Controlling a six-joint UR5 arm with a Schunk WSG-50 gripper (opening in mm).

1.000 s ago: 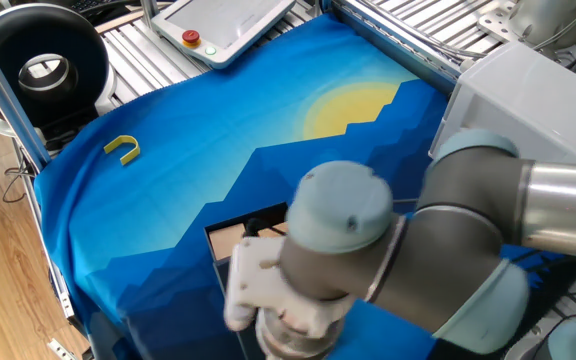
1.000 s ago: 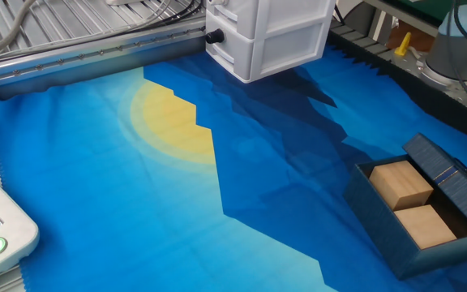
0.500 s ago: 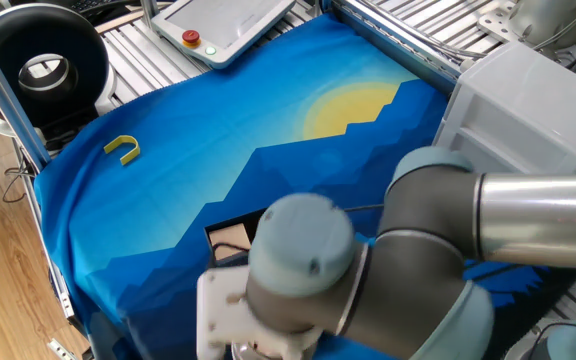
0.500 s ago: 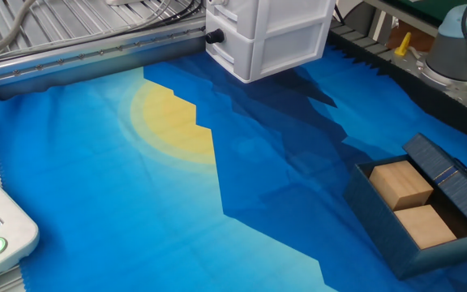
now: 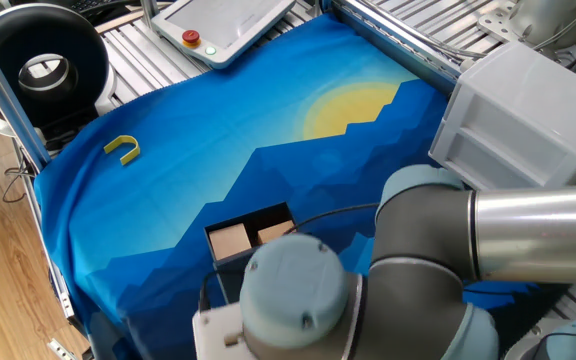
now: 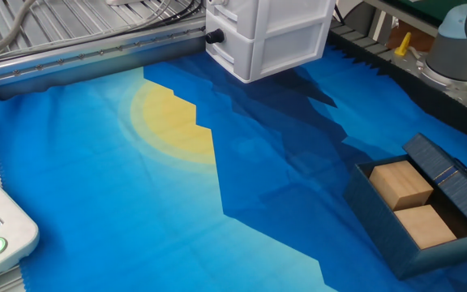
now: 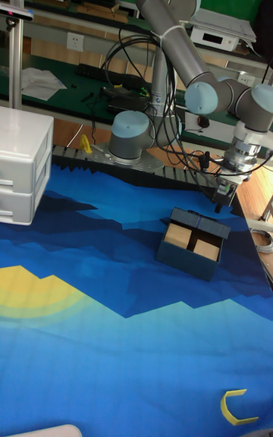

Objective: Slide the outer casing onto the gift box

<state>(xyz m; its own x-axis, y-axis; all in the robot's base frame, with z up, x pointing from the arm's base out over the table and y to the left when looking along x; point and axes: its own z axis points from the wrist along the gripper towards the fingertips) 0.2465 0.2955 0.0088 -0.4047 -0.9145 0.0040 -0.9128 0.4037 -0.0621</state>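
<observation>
Two tan blocks sit inside the gift box (image 5: 251,237) in one fixed view, near the cloth's (image 5: 218,150) front edge, partly hidden behind the arm (image 5: 408,270); a yellow hook (image 5: 122,149) lies toward the left edge. From the other fixed view, the box (image 6: 418,212) rests at the right edge — the outer casing (image 6: 448,173) touching its far side. Tall fixed view: the gripper (image 7: 225,194) hangs beyond the box's (image 7: 192,243) far right corner — spread or pressed together, it cannot be told.

Cloth (image 6: 136,203) on the table looks like matt printed fabric. Box (image 6: 379,227) is dark ribbed cardboard with two plain tan wooden blocks (image 6: 416,204) inside. Drawers (image 6: 270,32) are white plastic, arm (image 7: 171,20) smooth grey metal.
</observation>
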